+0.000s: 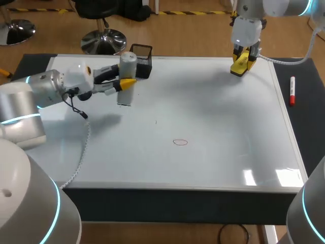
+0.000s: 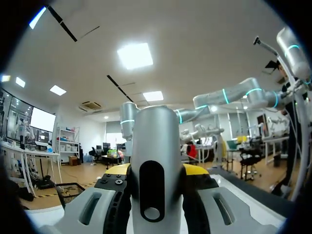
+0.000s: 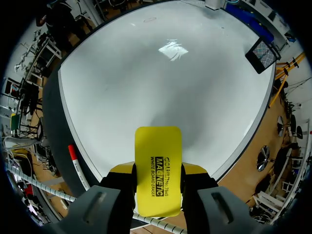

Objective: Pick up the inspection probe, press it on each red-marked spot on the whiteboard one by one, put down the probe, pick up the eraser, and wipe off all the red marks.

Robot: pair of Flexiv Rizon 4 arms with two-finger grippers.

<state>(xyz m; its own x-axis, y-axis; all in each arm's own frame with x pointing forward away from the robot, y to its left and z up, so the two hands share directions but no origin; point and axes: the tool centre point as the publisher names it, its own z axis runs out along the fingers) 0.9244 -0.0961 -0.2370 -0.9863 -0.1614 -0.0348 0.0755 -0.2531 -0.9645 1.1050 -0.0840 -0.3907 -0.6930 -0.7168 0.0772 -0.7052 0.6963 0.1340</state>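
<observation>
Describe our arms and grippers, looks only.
Left arm and right arm: rounded silver-white links with cyan light rings. Left gripper and right gripper: pale grey bodies, yellow-tipped fingers. White coiled cable on the left, another on the right.

The head camera sits high behind the robot and looks down over the whole whiteboard. The left wrist camera, at the far left, faces almost level and sits very close behind the probe. The right wrist camera hangs over the far right corner, just behind the eraser, and looks down. It shares the board, the red marker and the black basket with the head view.
</observation>
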